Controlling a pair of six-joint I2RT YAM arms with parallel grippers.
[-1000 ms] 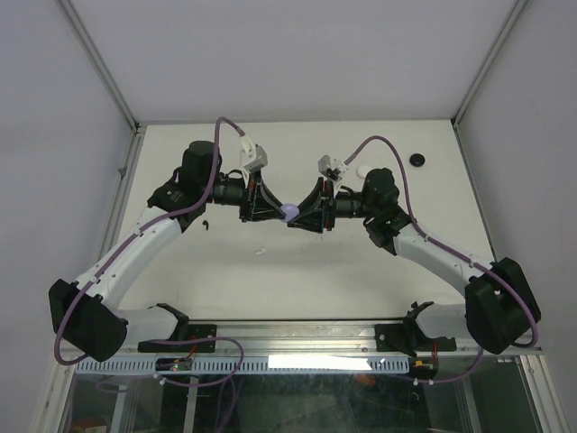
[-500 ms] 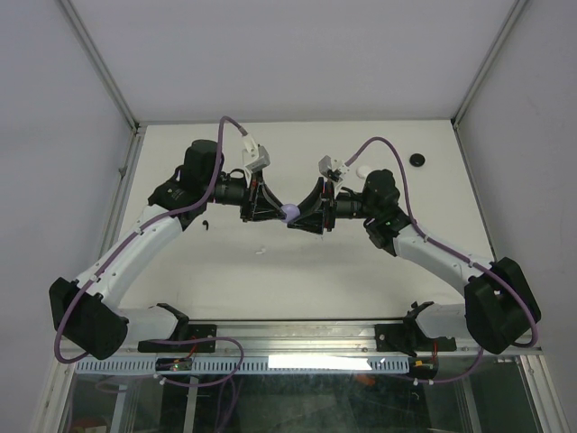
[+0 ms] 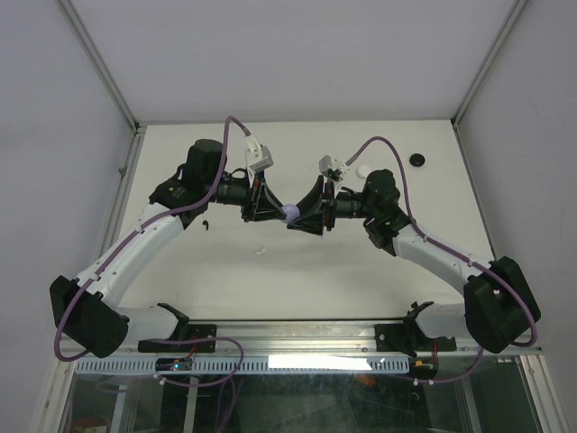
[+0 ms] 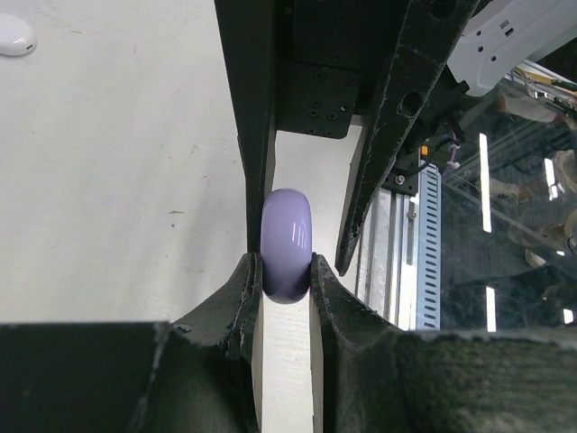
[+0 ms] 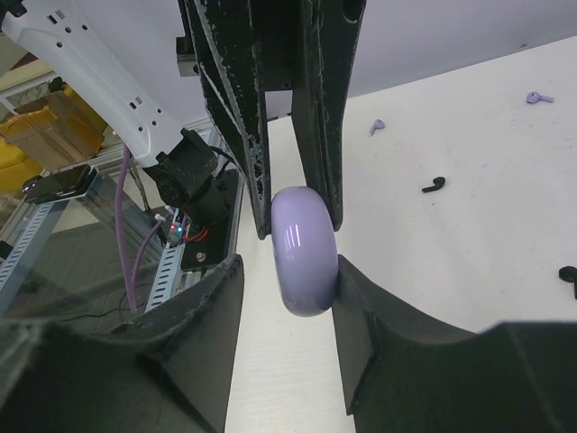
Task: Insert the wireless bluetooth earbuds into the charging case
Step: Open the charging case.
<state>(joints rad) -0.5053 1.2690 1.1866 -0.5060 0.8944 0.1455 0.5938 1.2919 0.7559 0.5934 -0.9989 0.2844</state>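
Observation:
The charging case [image 3: 288, 213], a closed lavender puck, hangs above the table's middle between both grippers. My left gripper [image 3: 278, 210] is shut on it, and in the left wrist view the case [image 4: 286, 244] is pinched edge-on at the gripper's [image 4: 286, 271] tips. My right gripper [image 5: 287, 271] stands open around the case [image 5: 305, 248]: one finger touches it, the other stands apart. Earbuds lie on the table: two lavender [image 5: 376, 126] [image 5: 537, 96], one black [image 5: 435, 184], another black [image 3: 206, 224] and a white one [image 3: 261, 250].
A white puck [image 4: 15, 36] lies on the table; in the top view the white puck [image 3: 361, 169] sits behind the right wrist. A black puck [image 3: 417, 160] lies at the back right. The metal rail [image 3: 297, 334] runs along the near edge.
The right gripper's jaws have spread apart, one finger coming off the case. The left gripper keeps its hold, and both arms have stayed in place.

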